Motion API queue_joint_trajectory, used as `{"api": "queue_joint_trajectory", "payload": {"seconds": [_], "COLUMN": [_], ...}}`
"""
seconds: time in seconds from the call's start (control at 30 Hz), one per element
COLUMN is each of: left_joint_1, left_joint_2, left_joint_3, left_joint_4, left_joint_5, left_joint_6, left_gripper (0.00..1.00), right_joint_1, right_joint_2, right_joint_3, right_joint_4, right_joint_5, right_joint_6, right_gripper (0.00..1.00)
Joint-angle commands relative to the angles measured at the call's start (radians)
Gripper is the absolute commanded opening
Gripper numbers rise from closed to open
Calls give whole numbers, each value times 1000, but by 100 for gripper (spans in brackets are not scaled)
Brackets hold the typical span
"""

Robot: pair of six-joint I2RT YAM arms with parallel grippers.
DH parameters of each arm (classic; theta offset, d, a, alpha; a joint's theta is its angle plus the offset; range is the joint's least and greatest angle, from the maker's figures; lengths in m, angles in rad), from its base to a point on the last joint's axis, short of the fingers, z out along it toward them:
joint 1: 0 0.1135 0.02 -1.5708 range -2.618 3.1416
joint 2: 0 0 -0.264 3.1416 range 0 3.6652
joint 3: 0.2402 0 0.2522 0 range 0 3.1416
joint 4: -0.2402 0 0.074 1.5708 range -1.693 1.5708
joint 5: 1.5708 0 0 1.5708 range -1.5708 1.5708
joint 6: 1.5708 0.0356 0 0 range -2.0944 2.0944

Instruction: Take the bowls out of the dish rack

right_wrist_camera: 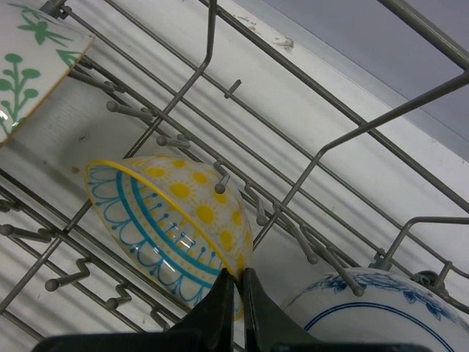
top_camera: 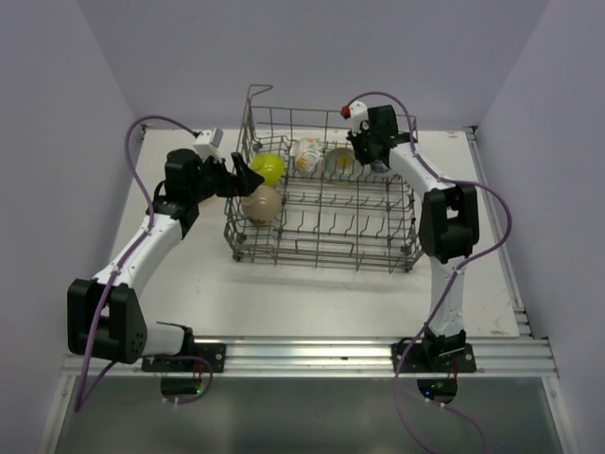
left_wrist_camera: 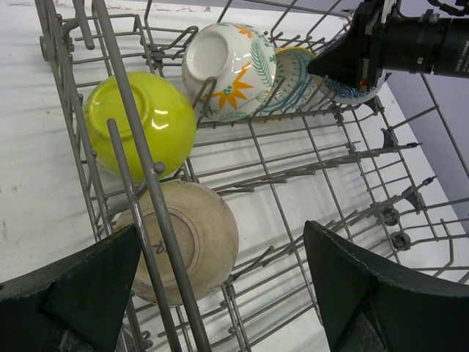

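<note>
The grey wire dish rack stands mid-table. A lime-yellow bowl and a beige bowl sit at its left end. A floral bowl and a yellow-dotted bowl with blue lines sit at the back. My left gripper is open at the rack's left wall, and the beige bowl lies beyond its fingers, untouched. My right gripper is shut on the rim of the yellow-dotted bowl. A white bowl with blue pattern lies just right of it.
Upright tines and a rack wall wire cross in front of my left gripper. The lime bowl and floral bowl lie beyond the beige one. White walls close in the table on three sides.
</note>
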Motion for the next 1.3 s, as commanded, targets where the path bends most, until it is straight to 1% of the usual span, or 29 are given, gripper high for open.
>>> {"api": "queue_joint_trajectory", "payload": {"seconds": [0.0, 0.17, 0.3, 0.43, 0.57, 0.63, 0.77, 1.03, 1.27], "left_joint_1": [-6, -6, -6, -6, -6, -6, -6, -6, -6], "left_joint_2": [18, 23, 29, 32, 31, 34, 34, 34, 37], "left_joint_3": [21, 21, 22, 22, 22, 24, 24, 24, 24], "left_joint_4": [14, 12, 12, 12, 12, 11, 9, 11, 11], "left_joint_5": [0, 0, 3, 6, 5, 5, 5, 8, 9], "left_joint_6": [4, 4, 6, 3, 3, 3, 3, 1, -2], "left_gripper": [95, 95, 95, 95, 95, 95, 95, 95, 95], "right_joint_1": [20, 34, 51, 68, 89, 103, 118, 126, 134], "right_joint_2": [-199, -280, -305, -302, -318, -346, -395, -447, -481], "right_joint_3": [-51, -162, -244, -297, -364, -413, -505, -642, -685], "right_joint_4": [187, 350, 471, 577, 721, 767, 925, 1102, 1142], "right_joint_5": [19, 97, 139, 151, 163, 166, 143, 79, 133], "right_joint_6": [47, 35, 21, -22, -76, -105, -178, -243, -323], "right_gripper": [0, 0, 0, 0, 0, 0, 0, 0, 0]}}
